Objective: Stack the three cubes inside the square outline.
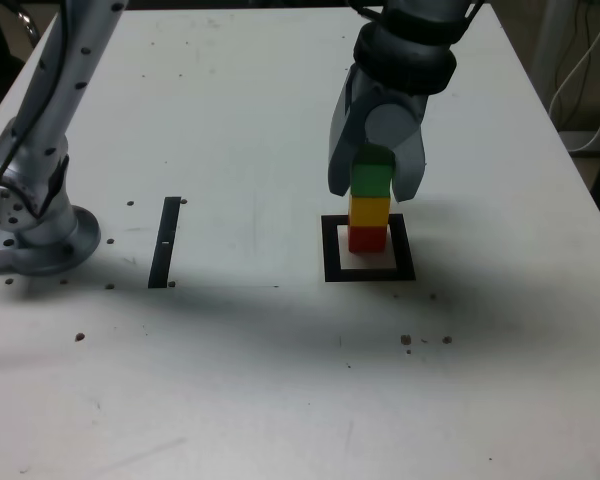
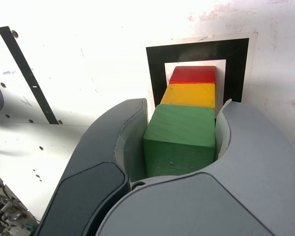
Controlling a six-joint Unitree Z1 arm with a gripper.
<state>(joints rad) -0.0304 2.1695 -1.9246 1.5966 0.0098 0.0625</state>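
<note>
The three cubes stand as one upright stack inside the square outline [image 1: 332,250] [image 2: 157,64]. The red cube [image 1: 368,238] [image 2: 192,75] is at the bottom, the yellow cube [image 1: 369,211] [image 2: 189,96] sits on it, and the green cube [image 1: 371,180] [image 2: 182,137] is on top. My gripper [image 1: 372,188] [image 2: 183,110] comes down from above and is shut on the green cube, one grey jaw against each side. The green cube rests flush on the yellow one. The jaws hide parts of the green cube's sides.
A straight black strip [image 1: 165,242] [image 2: 27,73] lies on the white table to the exterior view's left of the stack. The arm's base [image 1: 35,225] stands at the far left. Small dark specks dot the tabletop. Cables hang beyond the table's right edge.
</note>
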